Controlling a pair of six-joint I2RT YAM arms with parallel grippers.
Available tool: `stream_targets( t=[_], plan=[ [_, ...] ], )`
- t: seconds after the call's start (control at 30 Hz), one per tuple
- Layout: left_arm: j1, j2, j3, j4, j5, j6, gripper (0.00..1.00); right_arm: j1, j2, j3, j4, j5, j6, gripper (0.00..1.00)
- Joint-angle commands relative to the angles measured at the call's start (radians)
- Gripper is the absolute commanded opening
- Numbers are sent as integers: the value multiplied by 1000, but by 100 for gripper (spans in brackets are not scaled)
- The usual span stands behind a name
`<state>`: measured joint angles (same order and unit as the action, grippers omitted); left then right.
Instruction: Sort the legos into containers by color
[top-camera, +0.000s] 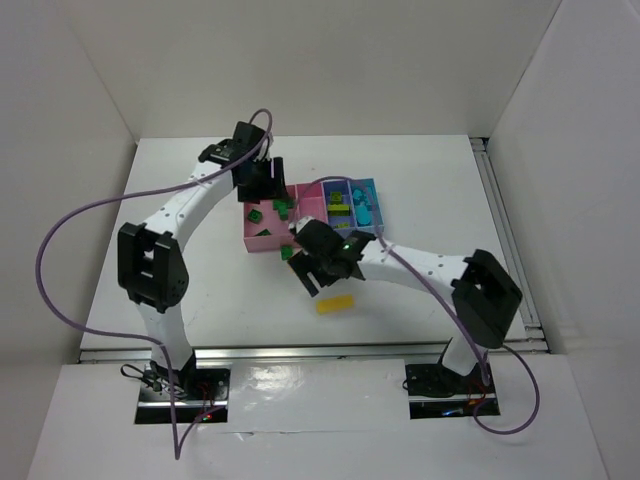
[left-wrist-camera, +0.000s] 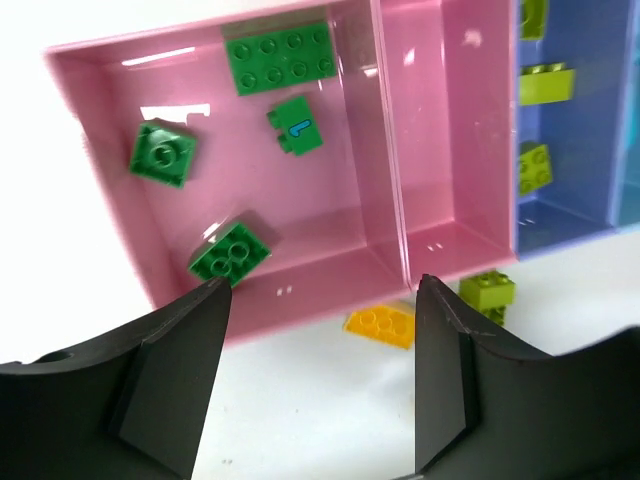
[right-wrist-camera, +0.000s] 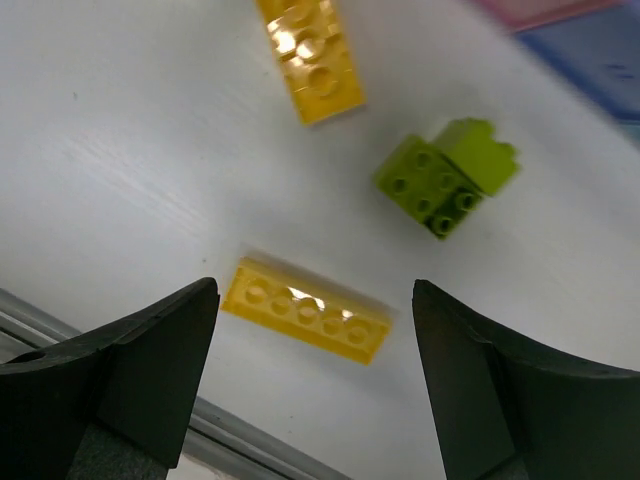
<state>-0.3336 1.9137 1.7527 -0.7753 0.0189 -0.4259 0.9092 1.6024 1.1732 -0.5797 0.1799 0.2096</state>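
Observation:
The containers are one low tray (top-camera: 262, 240) with two pink compartments (left-wrist-camera: 100, 130), a purple-blue one (left-wrist-camera: 570, 200) and a light blue one (top-camera: 366, 186). Several dark green legos (left-wrist-camera: 280, 60) lie in the left pink compartment, and lime ones (left-wrist-camera: 545, 85) in the purple-blue. My left gripper (left-wrist-camera: 320, 283) hangs open and empty over the tray's near wall. My right gripper (right-wrist-camera: 312, 290) is open and empty above a long yellow lego (right-wrist-camera: 305, 310) on the table. A second yellow lego (right-wrist-camera: 310, 55) and a lime lego (right-wrist-camera: 445, 175) lie beyond it.
The middle pink compartment (left-wrist-camera: 450, 150) holds nothing. Cyan bricks (top-camera: 364, 212) sit in the light blue compartment. A dark green brick (top-camera: 287, 253) lies on the table by the tray. The table's front rail (right-wrist-camera: 250, 440) runs just below the long yellow brick. White walls enclose the table.

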Motion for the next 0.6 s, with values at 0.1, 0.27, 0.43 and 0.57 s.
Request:
stream_targets(
  t=[0.1,0.27,0.43,0.57],
  plan=[
    [73,-191,-48,13,-59,-51,75,57,209,114,107,93,-108,85],
    [134,-228,-96,25,-34,-42,75,33,323,177,176,155,-137,85],
    [171,-271,-163,25,-25,-33,74,-9,369,187,237,121,-138,85],
    [195,-280,-188,34,4,-24,74,-42,378,154,343,59,-160,80]
  ],
)
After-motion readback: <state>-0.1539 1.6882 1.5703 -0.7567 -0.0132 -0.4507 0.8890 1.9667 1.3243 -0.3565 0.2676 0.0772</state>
